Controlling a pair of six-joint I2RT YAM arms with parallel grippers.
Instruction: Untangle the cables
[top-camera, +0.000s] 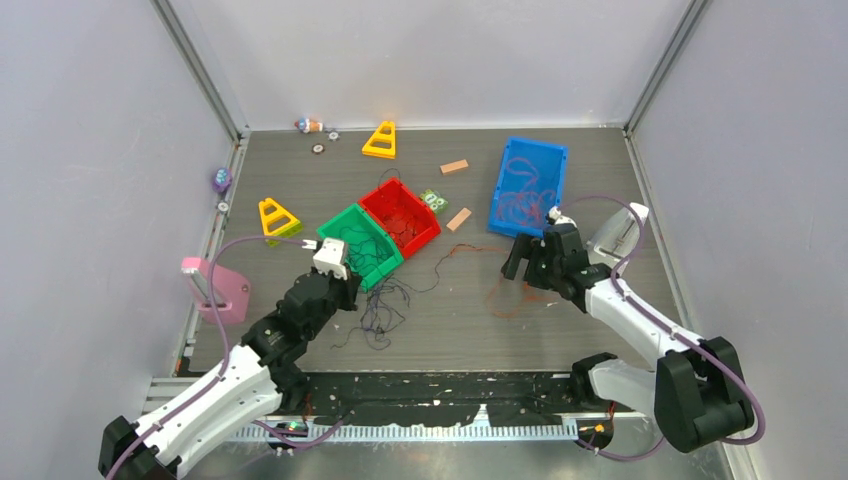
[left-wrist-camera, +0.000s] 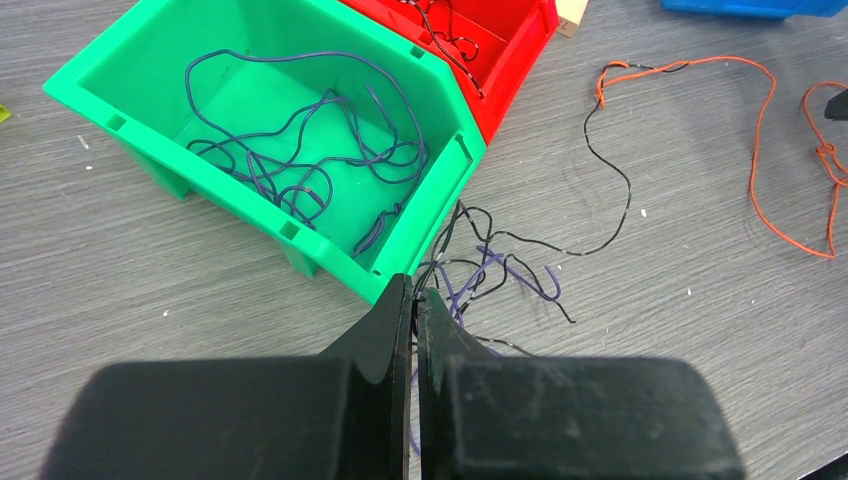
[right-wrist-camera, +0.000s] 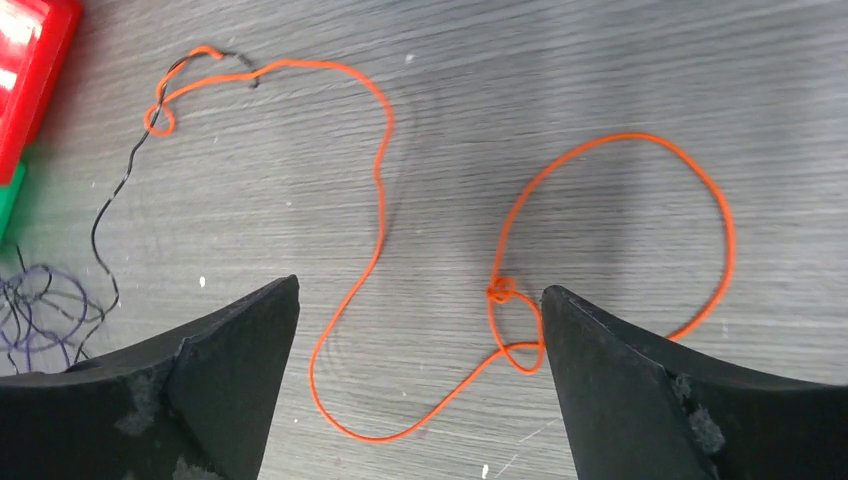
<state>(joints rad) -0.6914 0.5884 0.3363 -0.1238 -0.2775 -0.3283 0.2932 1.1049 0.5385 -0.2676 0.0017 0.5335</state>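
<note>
Right end effector (right-wrist-camera: 420, 310): jaws stood wide, holding nothing, hovering over the orange cable (right-wrist-camera: 381, 180), which lay loose on the worktop (right-wrist-camera: 600, 80). The cable's small knot (right-wrist-camera: 503, 291) sat between the fingers, close to the right-hand one. A large loop ran ahead and to the right. A long strand ran ahead and to the left, where it hooked onto a thin black cable (right-wrist-camera: 118, 195).

Left end effector (left-wrist-camera: 413, 300): jaws were pressed together at the near edge of the purple-and-black tangle (left-wrist-camera: 480, 270). The tangle spread just ahead and to the right, beside a corner of the green bin (left-wrist-camera: 250, 215). Whether a strand was actually pinched could not be told.

Judgement: the step in hand appeared to be picking at the orange knot.
- The right end effector would do best to shift slightly rightward, so the knot sits centred.
- It should then descend straight until the tips nearly graze the worktop.
- It should close on a single strand just beside the knot, not on the knot itself, since squeezing the knot would likely tighten it.
- The lift should be low and slow.
- The left end effector could serve as an anchor.

Risk: so thin a wire might slip from under the pads.
</note>
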